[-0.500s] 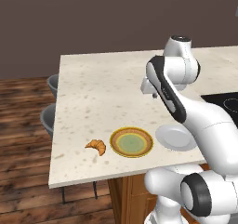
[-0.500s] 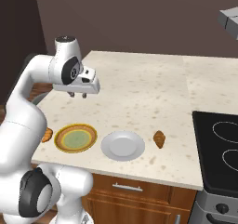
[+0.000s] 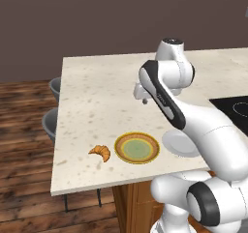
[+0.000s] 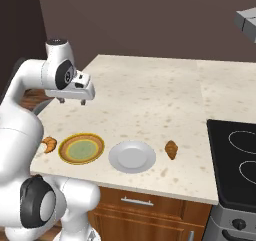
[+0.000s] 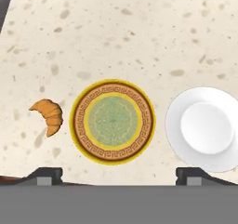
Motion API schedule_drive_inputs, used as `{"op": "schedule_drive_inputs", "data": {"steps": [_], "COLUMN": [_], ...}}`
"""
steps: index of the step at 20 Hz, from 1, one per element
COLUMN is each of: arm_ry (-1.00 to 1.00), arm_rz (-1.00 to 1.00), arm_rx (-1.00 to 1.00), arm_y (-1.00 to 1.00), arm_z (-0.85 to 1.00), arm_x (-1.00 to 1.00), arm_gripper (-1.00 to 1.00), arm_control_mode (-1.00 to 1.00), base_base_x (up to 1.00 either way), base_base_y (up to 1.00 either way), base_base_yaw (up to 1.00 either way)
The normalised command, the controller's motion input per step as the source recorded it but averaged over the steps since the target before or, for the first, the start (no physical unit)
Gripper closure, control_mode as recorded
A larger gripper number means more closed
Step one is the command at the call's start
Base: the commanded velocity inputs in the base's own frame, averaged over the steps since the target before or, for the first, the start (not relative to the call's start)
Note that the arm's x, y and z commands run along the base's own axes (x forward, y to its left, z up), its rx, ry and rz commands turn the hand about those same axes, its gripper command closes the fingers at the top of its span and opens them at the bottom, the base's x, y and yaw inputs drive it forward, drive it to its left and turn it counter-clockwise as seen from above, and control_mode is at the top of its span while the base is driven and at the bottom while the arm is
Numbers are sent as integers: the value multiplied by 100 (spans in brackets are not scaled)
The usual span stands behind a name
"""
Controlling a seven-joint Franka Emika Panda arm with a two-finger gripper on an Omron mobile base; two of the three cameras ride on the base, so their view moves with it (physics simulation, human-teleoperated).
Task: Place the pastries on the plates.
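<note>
My claw (image 4: 72, 101) hung wide open, holding nothing. The croissant (image 5: 48, 115) lay near the counter edge (image 3: 131, 179); a clumsy grab could've knocked it off.

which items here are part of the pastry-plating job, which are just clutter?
Job:
- croissant left of the plates
- second croissant right of the white plate
- patterned plate, empty
- white plate, empty
- end effector, open, above the counter

Not job:
- cooktop
- stools beside the counter
</note>
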Motion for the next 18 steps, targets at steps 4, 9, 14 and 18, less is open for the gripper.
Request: {"op": "schedule_drive_inputs", "data": {"steps": [4, 9, 14, 18], "arm_ry": [12, 7, 19, 1], "arm_rz": [2, 1, 5, 2], "arm_rx": [0, 0, 0, -2], "arm_y": [66, 65, 49, 60], "arm_z": [-18, -7, -33, -13], "arm_x": [1, 3, -1, 0], "arm_gripper": [-100, -100, -100, -100], "arm_control_mode": [-100, -100, -100, -100], "base_base_x": [0, 0, 0, 0], "base_base_y": [0, 0, 0, 0], "base_base_yaw": [0, 0, 0, 0]}}
